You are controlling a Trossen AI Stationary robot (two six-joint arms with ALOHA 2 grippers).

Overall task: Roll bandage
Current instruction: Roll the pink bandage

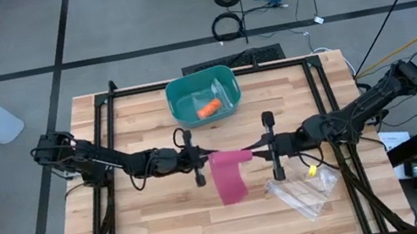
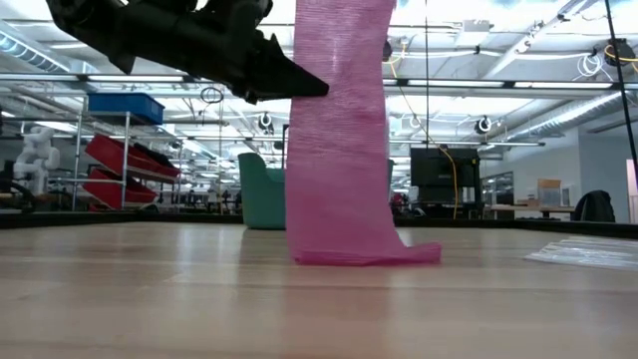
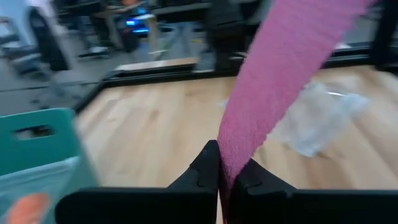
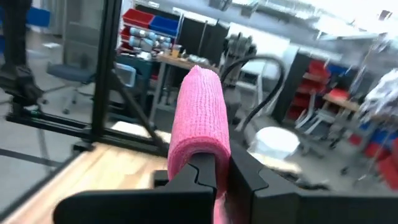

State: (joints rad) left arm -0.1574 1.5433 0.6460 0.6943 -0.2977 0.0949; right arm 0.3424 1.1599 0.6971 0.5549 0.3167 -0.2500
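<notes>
A pink bandage (image 1: 230,178) hangs as a broad strip between my two grippers over the middle of the table. Its lower end (image 2: 369,254) lies folded on the wood. My left gripper (image 1: 202,163) reaches in level from the table's left and is shut on the strip's upper part. My right gripper (image 1: 262,153) comes level from the right and is shut on the strip's top end, well above the left one. In the low view, only the left gripper (image 2: 299,85) shows, beside the hanging strip (image 2: 339,150). My left gripper pinches the bandage's side edge (image 3: 229,155) between its two fingers, coming level from the table's left. The strip runs on from the fingers toward the other gripper. My right gripper pinches the bandage's upper end (image 4: 194,134) between its two fingers, level from the table's right. There the strip curves over one fingertip (image 4: 205,168). The rest hangs down to the table.
A teal bin (image 1: 223,76) holding an orange thing (image 1: 209,108) stands behind the grippers at the far middle. A clear plastic wrapper (image 1: 303,191) lies near the right gripper, toward the near edge. A black frame (image 1: 108,135) borders the table.
</notes>
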